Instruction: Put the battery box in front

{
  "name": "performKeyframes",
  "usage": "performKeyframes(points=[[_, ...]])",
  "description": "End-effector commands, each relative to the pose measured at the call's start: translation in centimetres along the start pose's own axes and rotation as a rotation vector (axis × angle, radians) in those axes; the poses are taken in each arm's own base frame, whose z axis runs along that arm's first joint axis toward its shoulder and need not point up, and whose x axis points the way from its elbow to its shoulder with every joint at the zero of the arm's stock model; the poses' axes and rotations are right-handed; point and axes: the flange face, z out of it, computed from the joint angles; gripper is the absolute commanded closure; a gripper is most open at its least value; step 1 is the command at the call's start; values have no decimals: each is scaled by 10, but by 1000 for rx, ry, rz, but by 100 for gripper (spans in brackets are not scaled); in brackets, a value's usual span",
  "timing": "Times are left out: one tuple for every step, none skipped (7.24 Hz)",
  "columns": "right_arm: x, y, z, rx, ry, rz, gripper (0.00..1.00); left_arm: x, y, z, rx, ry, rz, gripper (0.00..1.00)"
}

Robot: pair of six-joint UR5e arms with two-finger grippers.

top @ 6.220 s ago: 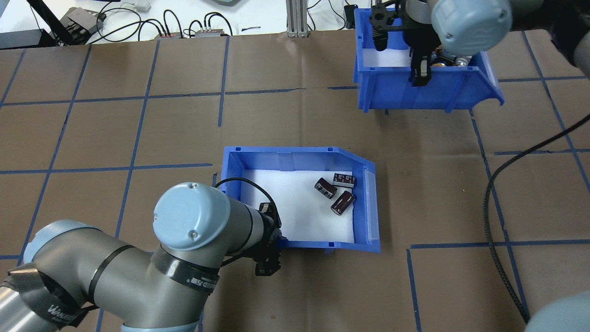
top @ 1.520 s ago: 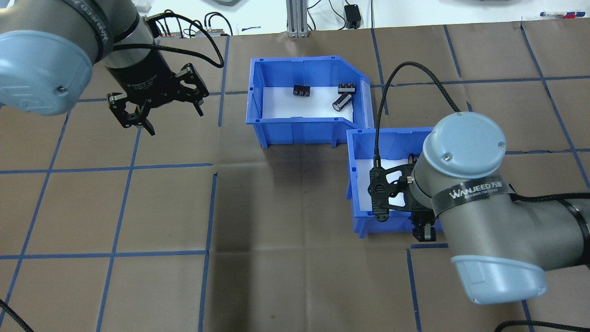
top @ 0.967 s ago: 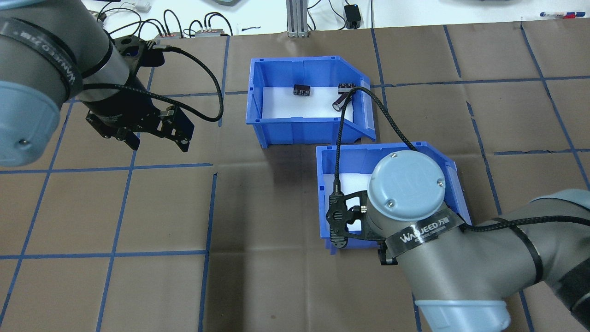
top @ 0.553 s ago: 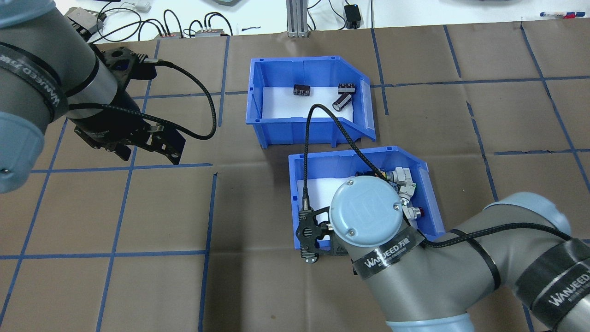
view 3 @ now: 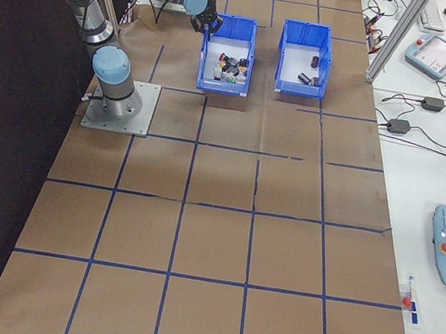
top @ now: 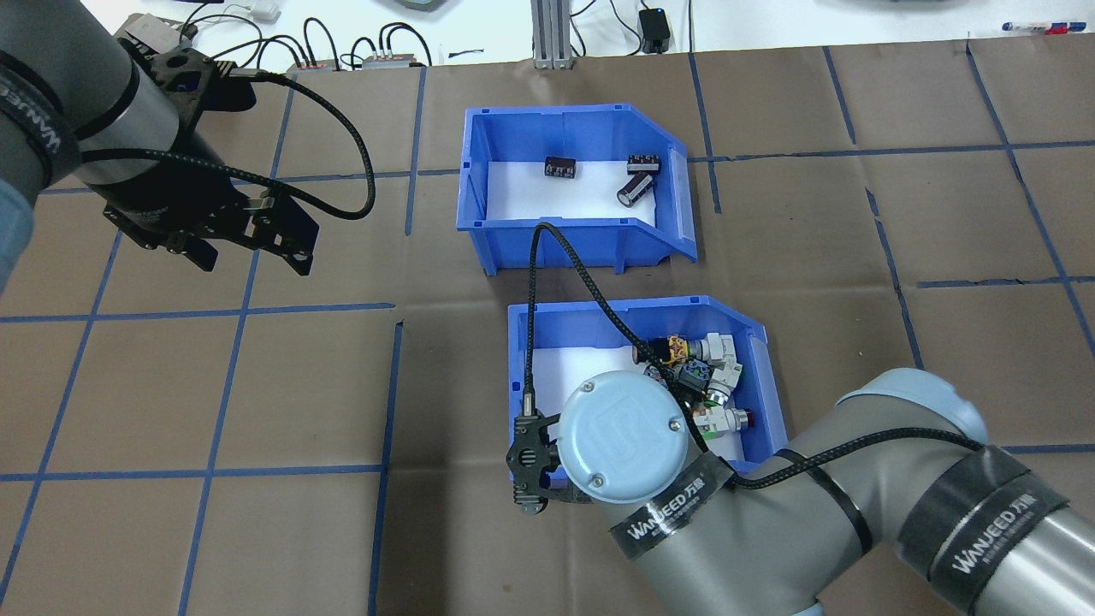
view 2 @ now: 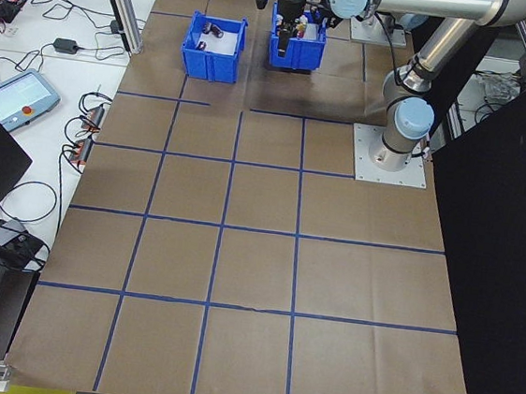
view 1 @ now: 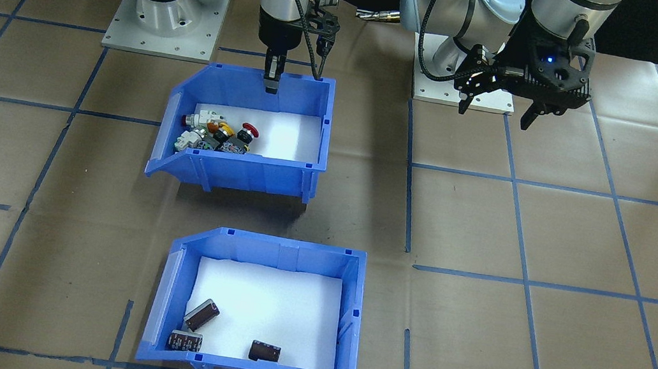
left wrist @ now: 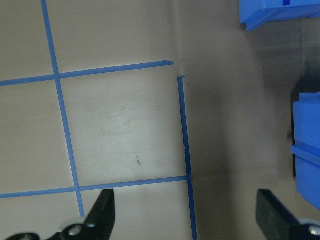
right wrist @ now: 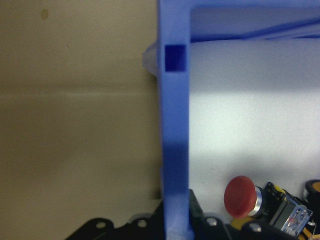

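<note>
The battery box [top: 556, 241], a blue bin with a white liner and three dark cylinders [top: 635, 188], stands on the far side of the table, also seen in the front-facing view [view 1: 269, 242]. Just robot-side of it sits a second blue bin [top: 522, 359] holding colourful push-button switches [view 1: 217, 130]. My right gripper [view 1: 271, 81] is shut on that bin's robot-side wall [right wrist: 175, 150]; in the overhead view my wrist hides it. My left gripper [top: 252, 261] hangs open and empty over bare paper well to the left, jaws wide in its wrist view [left wrist: 185, 220].
Brown paper with a blue tape grid covers the table. Cables and small boxes [top: 342, 51] and an aluminium post [top: 547, 34] line the far edge. The arm bases [view 1: 166, 13] stand on the robot side.
My right arm has carried the switch bin from the far right toward the robot and leftward, to just behind the battery box. My left gripper, away from the battery box, has drifted further left.
</note>
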Motion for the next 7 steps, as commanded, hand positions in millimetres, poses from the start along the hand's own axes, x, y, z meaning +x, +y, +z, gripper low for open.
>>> performKeyframes(points=[[-2, -12, 9, 3, 9, -13, 98, -2, -5, 5, -27, 0, -6, 0], [-1, -12, 9, 2, 8, -10, 77, -1, -5, 7, -27, 3, -3, 0], [-2, -12, 9, 8, 3, -10, 13, 1, -7, 8, -24, 12, -6, 0], [0, -11, 6, 4, 13, -8, 0, 1, -7, 9, -21, 13, -9, 0], [5, -9, -1, 8, 24, 2, 0, 0, -7, 6, -13, 5, -12, 0], [17, -2, -22, 20, 44, 28, 0, 0, -9, 0, 2, 9, -36, 0], [26, 9, -40, 3, 22, 51, 0, 1, -8, 0, 2, 9, -56, 0]])
